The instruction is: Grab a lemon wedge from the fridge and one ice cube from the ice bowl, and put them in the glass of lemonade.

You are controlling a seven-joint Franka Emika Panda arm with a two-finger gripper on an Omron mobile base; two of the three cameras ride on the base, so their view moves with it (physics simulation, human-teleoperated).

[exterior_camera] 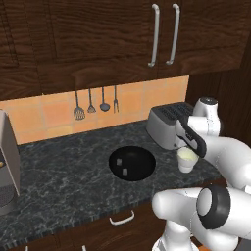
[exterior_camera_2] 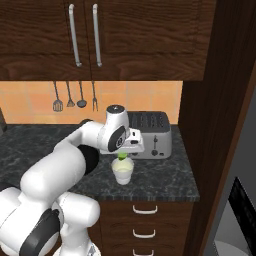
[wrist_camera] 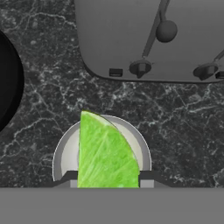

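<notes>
The pincer (exterior_camera_2: 121, 156) is closed narrowly on the lemon wedge (wrist_camera: 106, 153), right above the glass of lemonade (exterior_camera_2: 123, 171), which stands near the worktop's front edge, just before the toaster (exterior_camera_2: 150, 134). The wedge looks centred over the rim, though its height above the liquid is hard to judge. Best to part the fingers gently, without sideways drift, so it drops inside. The ice bowl (exterior_camera: 131, 163) waits alongside.

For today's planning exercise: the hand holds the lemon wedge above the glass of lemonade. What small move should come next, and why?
Probably open the hand: the lemon wedge hangs directly over the glass of lemonade, so it should drop in.
</notes>
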